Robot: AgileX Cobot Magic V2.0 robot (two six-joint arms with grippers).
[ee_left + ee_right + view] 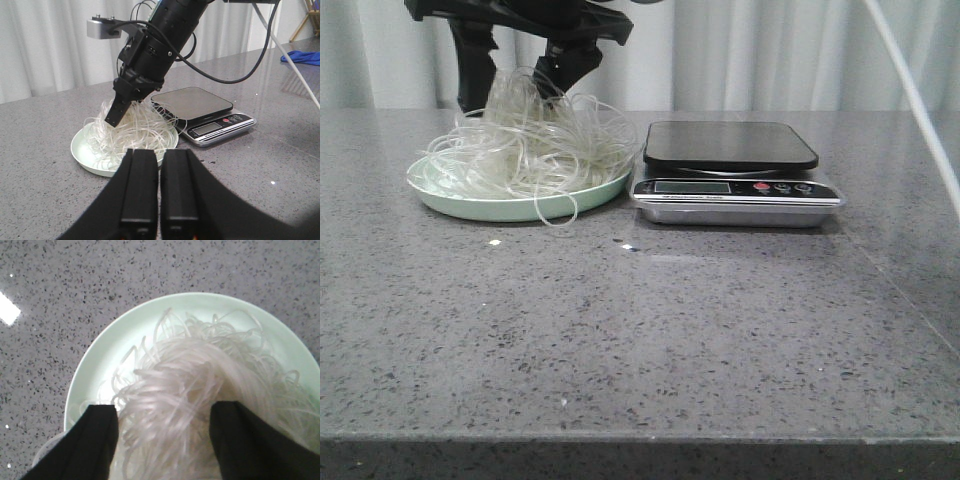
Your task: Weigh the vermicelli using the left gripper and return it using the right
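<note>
On the green plate [520, 207] beside the scale [735, 172]: vermicelli [525, 145].
Right gripper [162, 440] fingers spread around the tangle; left gripper [156, 200] pressed closed, empty. Light, springy, snaggy strands: grab the dense middle.

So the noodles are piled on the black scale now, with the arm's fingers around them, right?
Not quite. The vermicelli sits on the pale green plate, beside the scale, whose platform is bare. The front view shows this. The right gripper does have its fingers either side of the strands.
</note>
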